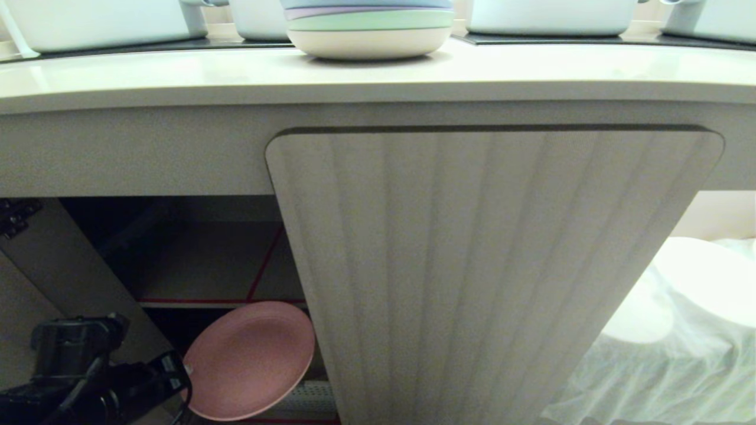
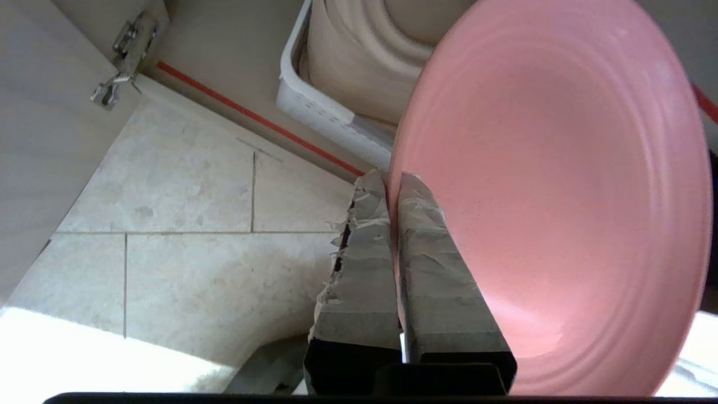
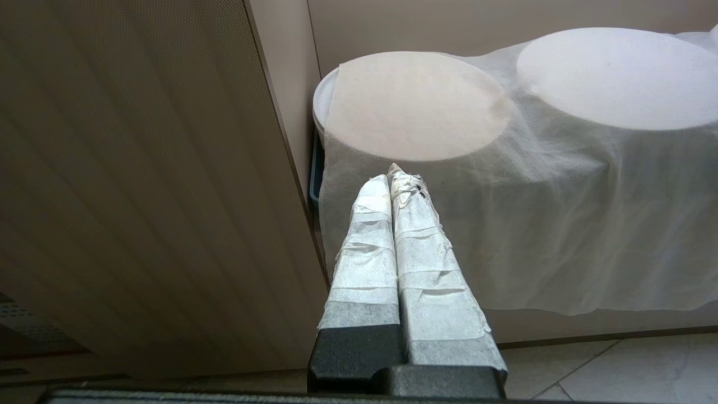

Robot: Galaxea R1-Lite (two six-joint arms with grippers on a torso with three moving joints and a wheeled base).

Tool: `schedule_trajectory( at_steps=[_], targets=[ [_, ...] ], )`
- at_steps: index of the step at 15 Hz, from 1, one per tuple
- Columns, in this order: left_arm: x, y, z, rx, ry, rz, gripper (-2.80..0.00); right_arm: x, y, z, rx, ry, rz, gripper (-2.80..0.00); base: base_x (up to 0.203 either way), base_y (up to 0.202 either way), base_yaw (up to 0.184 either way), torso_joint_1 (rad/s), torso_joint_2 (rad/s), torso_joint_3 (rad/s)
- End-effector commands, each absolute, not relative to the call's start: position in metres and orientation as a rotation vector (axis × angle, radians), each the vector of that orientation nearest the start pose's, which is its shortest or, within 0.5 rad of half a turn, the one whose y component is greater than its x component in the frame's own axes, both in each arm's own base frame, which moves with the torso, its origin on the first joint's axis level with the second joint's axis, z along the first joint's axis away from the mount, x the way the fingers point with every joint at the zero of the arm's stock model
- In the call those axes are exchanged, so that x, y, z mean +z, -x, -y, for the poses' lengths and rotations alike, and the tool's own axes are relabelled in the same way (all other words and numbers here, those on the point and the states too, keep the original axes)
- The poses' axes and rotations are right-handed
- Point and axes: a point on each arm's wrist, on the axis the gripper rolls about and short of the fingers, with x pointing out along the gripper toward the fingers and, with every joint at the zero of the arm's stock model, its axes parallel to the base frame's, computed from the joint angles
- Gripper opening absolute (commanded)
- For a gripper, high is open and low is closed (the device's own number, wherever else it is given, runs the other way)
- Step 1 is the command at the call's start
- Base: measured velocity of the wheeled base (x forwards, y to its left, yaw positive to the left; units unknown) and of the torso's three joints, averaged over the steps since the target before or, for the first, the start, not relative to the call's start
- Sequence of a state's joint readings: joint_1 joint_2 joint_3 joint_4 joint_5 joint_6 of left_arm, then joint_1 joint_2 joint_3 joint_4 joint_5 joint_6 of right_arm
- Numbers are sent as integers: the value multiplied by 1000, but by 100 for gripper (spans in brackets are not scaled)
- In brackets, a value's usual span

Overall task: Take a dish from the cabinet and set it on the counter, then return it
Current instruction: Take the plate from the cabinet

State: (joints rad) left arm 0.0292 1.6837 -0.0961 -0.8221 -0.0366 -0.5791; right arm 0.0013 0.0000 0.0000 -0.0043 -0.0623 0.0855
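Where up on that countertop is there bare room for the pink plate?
The counter is bare along its front strip, left and right of the stacked plates. Behind, white pots crowd the black hob panels. The left gripper pinches the pink plate by its rim, low at the cabinet.

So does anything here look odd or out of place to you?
Only the pink plate: it hangs tilted on edge at the open cabinet instead of lying flat, because the left gripper pinches its rim between its taped fingers. The tape looks frayed. Nothing spilled or broken.
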Motion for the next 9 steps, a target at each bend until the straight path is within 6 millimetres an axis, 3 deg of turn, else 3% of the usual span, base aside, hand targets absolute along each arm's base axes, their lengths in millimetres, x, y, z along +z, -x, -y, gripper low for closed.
schedule_trajectory(
  at_steps=[1,6,9],
  targets=[
    [50,-175,-4,208,579,-753,-280,76,23,1,-61,-86,7,-280,0,0,0,0,0,0],
    [49,-154,-3,185,590,-784,-280,76,23,1,-61,-86,7,-280,0,0,0,0,0,0],
    [58,-149,-2,149,596,-733,-280,76,23,1,-61,-86,7,-280,0,0,0,0,0,0]
  ],
)
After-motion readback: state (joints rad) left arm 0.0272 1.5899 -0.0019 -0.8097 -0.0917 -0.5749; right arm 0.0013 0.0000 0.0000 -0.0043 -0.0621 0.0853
